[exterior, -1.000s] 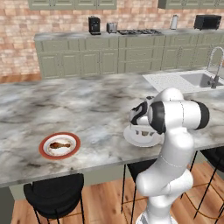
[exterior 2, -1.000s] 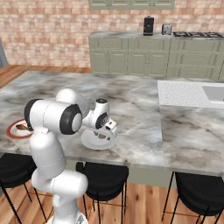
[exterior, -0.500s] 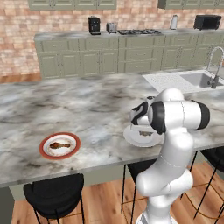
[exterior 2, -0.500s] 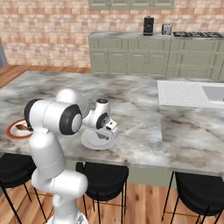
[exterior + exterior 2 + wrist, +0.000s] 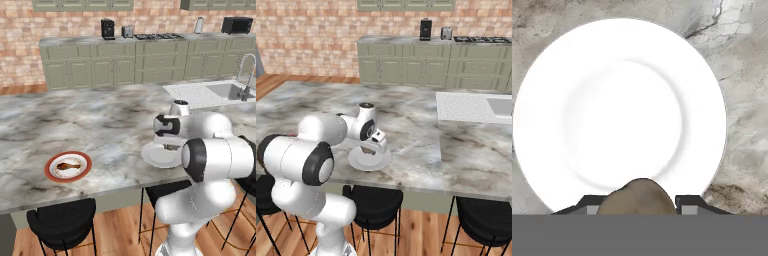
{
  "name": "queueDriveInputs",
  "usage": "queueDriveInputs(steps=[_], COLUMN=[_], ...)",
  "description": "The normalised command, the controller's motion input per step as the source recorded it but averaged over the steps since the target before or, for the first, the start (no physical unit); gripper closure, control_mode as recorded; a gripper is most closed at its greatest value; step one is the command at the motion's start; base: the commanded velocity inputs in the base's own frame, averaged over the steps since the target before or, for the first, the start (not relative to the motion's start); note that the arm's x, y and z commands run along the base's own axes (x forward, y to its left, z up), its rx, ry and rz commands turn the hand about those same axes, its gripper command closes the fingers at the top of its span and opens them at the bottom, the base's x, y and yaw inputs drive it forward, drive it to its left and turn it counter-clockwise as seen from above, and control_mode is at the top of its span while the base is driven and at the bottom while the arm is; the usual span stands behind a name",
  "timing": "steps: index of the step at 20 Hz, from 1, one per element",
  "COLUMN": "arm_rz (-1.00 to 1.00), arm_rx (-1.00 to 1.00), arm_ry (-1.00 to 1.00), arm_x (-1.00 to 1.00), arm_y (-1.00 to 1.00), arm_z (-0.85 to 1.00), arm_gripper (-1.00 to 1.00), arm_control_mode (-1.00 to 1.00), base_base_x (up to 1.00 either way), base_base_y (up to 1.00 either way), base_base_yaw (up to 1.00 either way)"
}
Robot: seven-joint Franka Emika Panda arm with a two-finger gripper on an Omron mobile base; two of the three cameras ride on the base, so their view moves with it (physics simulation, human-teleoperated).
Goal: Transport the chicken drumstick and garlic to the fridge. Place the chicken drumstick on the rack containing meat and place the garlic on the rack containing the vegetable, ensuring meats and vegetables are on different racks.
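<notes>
The gripper (image 5: 640, 202) sits low over the white plate (image 5: 619, 115), its two dark fingertips (image 5: 592, 204) clamped on either side of the garlic (image 5: 639, 196) — a pale tan bulb wedged between them at the near rim of that plate, and by the look of it grasped rather than merely touched. The step in hand, as I judge it, is lifting the garlic off the plate; doing it well means rising straight up before swinging, since the bulb is round and small and could squirt out of a two-finger pinch if dragged sideways across the plate's lip. The marble island counter (image 5: 100, 125) carries the plate near its front edge; well to the left of the plate along that same edge lies the red-rimmed plate (image 5: 68, 166) with the chicken drumstick (image 5: 67, 166) on it, untouched and waiting its turn. No fridge is to be seen from here, so the base will have to drive with the bulb held. As for writing — no brand, label or lettering can be read anywhere.
</notes>
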Motion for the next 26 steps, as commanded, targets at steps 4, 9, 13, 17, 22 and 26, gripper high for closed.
queueDriveInputs(steps=[4,9,13,17,22,26], arm_rz=[0.04,0.12,0.19,0.19,0.13,0.01], arm_rx=[0.00,0.00,-0.02,-0.10,-0.22,-0.15], arm_ry=[0.00,0.00,-0.03,-0.24,-0.45,-0.50], arm_x=[-0.97,-1.00,-1.00,-1.00,-0.96,-0.72], arm_y=[0.00,0.00,0.00,0.00,0.06,0.21], arm_z=[1.00,0.86,0.78,0.81,0.71,0.49], arm_gripper=[1.00,1.00,1.00,1.00,1.00,1.00], arm_control_mode=[-1.00,-1.00,-1.00,-1.00,-1.00,-1.00], base_base_x=[0.00,0.00,0.00,0.00,0.00,0.00], base_base_y=[0.00,0.00,0.00,0.00,0.00,0.00], base_base_yaw=[0.00,0.00,0.00,0.00,0.00,0.00])
